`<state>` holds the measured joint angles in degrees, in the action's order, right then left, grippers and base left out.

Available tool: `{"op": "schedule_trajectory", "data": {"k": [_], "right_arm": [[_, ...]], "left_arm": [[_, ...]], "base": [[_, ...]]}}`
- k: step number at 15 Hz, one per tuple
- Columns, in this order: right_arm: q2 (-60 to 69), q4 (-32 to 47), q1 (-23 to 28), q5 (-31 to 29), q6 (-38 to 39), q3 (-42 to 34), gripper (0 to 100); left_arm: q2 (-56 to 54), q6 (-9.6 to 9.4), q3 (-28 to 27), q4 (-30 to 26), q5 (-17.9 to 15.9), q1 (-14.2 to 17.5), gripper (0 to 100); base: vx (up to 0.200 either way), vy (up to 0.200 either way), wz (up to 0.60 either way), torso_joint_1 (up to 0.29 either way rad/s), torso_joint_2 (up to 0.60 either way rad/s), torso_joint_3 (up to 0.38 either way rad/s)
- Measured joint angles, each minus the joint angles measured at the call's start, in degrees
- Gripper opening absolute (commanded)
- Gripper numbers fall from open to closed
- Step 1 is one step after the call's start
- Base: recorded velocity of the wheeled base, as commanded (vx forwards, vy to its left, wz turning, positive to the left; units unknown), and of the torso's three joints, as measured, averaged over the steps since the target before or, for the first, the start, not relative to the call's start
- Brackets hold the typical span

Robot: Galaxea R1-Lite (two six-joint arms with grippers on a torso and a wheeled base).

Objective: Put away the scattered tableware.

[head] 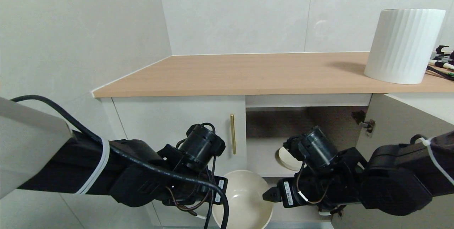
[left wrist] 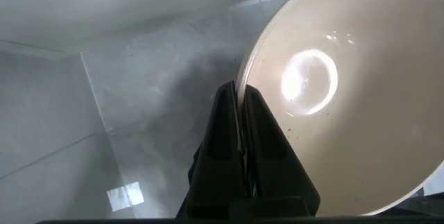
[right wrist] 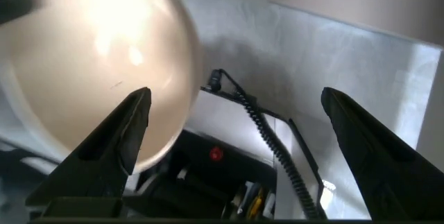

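A cream bowl (head: 244,200) hangs low in front of the cabinet, tilted, with its hollow facing up toward my head camera. My left gripper (head: 215,200) is shut on the bowl's left rim; in the left wrist view the fingers (left wrist: 229,123) pinch the rim of the bowl (left wrist: 347,92). Just to the right of the bowl, my right gripper (head: 273,196) stands open. In the right wrist view its gripper (right wrist: 239,116) has wide-spread jaws with the bowl's rim between them, and one finger is over the bowl's hollow. A white dish (head: 288,158) rests on the cabinet shelf.
The right cabinet door (head: 390,122) is swung open; the left door has a gold handle (head: 232,138) and is closed. On the wooden counter (head: 248,73) stands a tall white ribbed container (head: 404,44), with pens (head: 443,64) at the far right edge.
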<state>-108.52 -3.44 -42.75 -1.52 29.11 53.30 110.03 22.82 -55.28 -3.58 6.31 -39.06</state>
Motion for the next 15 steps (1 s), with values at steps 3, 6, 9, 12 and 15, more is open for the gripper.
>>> {"op": "schedule_trajectory", "data": {"k": [3, 6, 9, 12, 15], "right_arm": [[-2.2, -0.7, 0.0, -0.4, 0.0, 0.5, 100], [-3.3, -0.7, 0.0, -0.4, 0.2, 0.8, 0], [-3.5, -1.1, -0.2, -0.1, 0.2, 0.9, 0], [-3.6, -1.1, -0.2, -0.1, 0.2, 0.8, 0], [-3.6, -0.9, -0.2, -0.3, 0.2, 0.7, 0]], "left_arm": [[-0.5, 0.00, 0.1, 0.0, 0.0, -0.3, 0], [-0.6, 0.02, 0.1, 0.0, 0.0, -0.4, 0], [-0.5, 0.05, 0.0, 0.3, -0.4, -0.5, 0], [-0.4, 0.06, 0.1, 0.3, -0.5, -0.4, 0], [-0.4, 0.11, 0.0, 0.2, -0.3, -0.4, 0]], "base": [[0.000, 0.000, 0.00, 0.000, 0.00, 0.000], [0.000, 0.000, 0.00, 0.000, 0.00, 0.000], [0.000, 0.000, 0.00, 0.000, 0.00, 0.000], [0.000, 0.000, 0.00, 0.000, 0.00, 0.000], [0.000, 0.000, 0.00, 0.000, 0.00, 0.000]]}}
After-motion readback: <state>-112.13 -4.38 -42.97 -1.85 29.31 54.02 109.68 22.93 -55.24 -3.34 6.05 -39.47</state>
